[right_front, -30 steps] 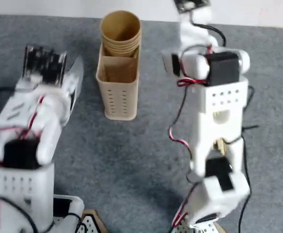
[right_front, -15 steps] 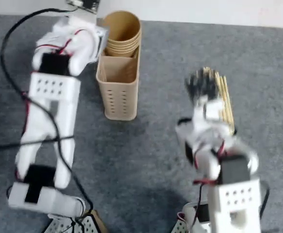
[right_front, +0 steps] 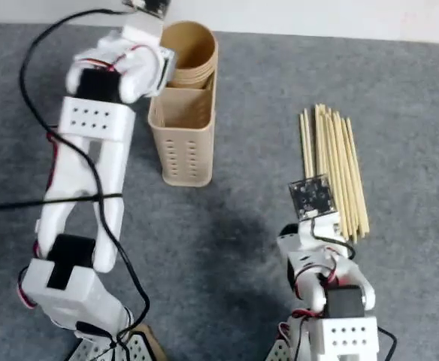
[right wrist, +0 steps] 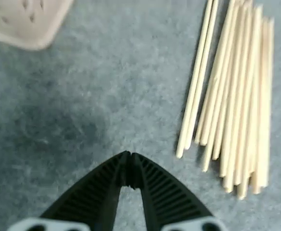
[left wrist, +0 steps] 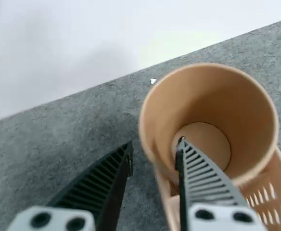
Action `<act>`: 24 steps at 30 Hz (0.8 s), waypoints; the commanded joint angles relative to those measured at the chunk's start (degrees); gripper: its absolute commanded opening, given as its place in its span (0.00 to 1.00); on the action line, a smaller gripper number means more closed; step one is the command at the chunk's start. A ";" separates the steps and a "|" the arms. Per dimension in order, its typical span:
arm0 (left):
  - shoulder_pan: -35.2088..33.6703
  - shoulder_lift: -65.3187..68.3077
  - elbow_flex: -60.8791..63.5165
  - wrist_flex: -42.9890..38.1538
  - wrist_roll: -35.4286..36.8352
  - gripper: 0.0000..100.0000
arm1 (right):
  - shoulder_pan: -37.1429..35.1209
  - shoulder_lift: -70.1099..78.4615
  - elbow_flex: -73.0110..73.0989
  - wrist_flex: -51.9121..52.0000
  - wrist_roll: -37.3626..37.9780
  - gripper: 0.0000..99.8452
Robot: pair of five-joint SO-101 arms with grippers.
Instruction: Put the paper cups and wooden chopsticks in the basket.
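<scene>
The tabletop (right_front: 234, 248) is covered in a grey, felt-like fabric with a slightly mottled nap that runs from the near edge to the far edge. A soft, darker shadow lies across its middle. Along the far edge the grey ends in a straight line against a plain white surface (right_front: 370, 19), which looks pale and evenly lit. A tiny white speck (left wrist: 152, 81) sits on the fabric just at that far border. At the near edge, left of centre, a brown board corner (right_front: 153, 342) pokes in.

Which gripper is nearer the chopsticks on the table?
Right. The right gripper is shut just beside the chopsticks; the left gripper is far off, open astride the rim of the paper cups in the basket.
</scene>
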 commanded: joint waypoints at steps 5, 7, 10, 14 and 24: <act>0.57 -7.43 -12.88 25.32 5.98 0.18 | 0.66 -0.84 6.37 -5.49 0.26 0.01; 0.57 -5.58 -12.88 29.10 7.30 0.18 | 0.48 -0.84 6.29 -5.49 0.26 0.01; 0.57 -1.54 -13.05 31.21 10.02 0.21 | 0.40 -0.84 6.55 -5.49 0.26 0.01; 0.66 3.38 -13.14 31.03 12.84 0.26 | 0.40 -0.84 6.73 -5.49 0.26 0.01; 0.92 14.73 -13.14 27.43 12.92 0.18 | 0.40 -0.84 6.81 -5.49 0.26 0.01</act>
